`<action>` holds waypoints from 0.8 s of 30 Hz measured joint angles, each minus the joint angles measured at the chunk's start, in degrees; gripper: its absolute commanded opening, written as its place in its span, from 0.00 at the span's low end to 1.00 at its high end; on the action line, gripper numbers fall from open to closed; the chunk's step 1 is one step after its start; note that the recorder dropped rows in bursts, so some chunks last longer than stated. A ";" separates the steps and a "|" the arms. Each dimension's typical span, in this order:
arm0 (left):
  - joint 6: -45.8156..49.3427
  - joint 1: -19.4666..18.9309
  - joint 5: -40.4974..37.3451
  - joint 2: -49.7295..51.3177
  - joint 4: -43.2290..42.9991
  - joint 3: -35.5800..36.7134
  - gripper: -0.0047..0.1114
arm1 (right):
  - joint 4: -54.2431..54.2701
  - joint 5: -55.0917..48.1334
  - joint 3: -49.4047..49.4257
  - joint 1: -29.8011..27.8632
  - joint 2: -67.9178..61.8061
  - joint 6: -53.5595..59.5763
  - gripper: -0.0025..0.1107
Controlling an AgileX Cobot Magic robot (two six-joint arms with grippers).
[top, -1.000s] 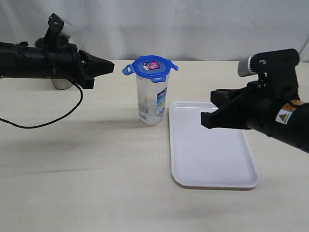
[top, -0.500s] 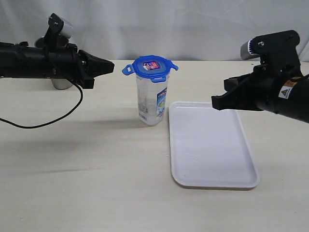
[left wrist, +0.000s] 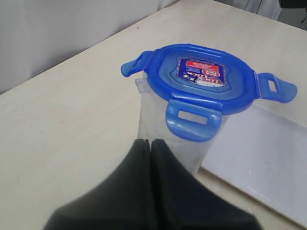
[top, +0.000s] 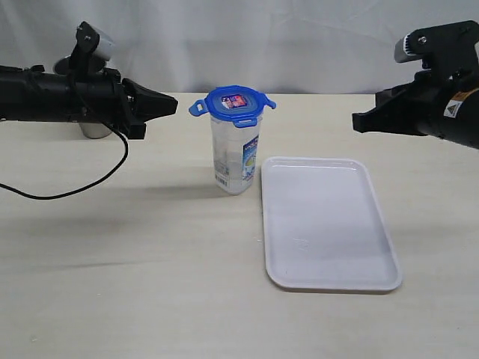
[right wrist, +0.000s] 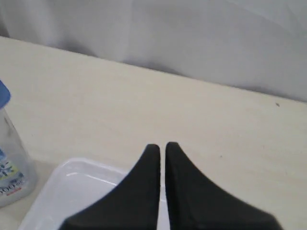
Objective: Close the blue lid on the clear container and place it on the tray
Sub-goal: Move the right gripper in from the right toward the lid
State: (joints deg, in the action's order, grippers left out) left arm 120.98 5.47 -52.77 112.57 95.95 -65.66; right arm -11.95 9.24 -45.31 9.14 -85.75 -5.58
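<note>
clear container (top: pixel 235 157) left of tray (top: pixel 329 224)

Blue lid (left wrist: pixel 225 91): red, white and blue sticker (left wrist: pixel 202 75), print too small to read
Clear container (top: pixel 227 146): blue-and-white side label (top: pixel 248 166), wording illegible
Right arm (top: pixel 430 120): triangle warning sign (top: pixel 451 109), no legible text

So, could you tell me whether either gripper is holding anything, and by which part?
Nothing is held: the left gripper and the right gripper are both shut and empty, apart from the blue lid on the clear container.
</note>
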 measured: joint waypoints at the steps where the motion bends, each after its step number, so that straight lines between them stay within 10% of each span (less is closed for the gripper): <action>1: 0.00 0.00 0.00 0.00 0.00 0.00 0.04 | -2.71 2.55 0.64 -0.14 0.00 -2.37 0.06; 11: 0.00 0.00 0.00 0.00 0.00 0.00 0.04 | -48.97 50.29 6.05 -11.02 -1.01 -38.99 0.06; 24: 0.00 0.00 -1.92 0.00 1.36 -0.05 0.04 | -62.43 54.50 6.05 -15.74 -10.96 -48.94 0.06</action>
State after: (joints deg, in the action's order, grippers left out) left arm 120.98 5.47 -54.70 112.57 97.31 -65.71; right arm -74.38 63.74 -39.26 -6.60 -96.72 -54.52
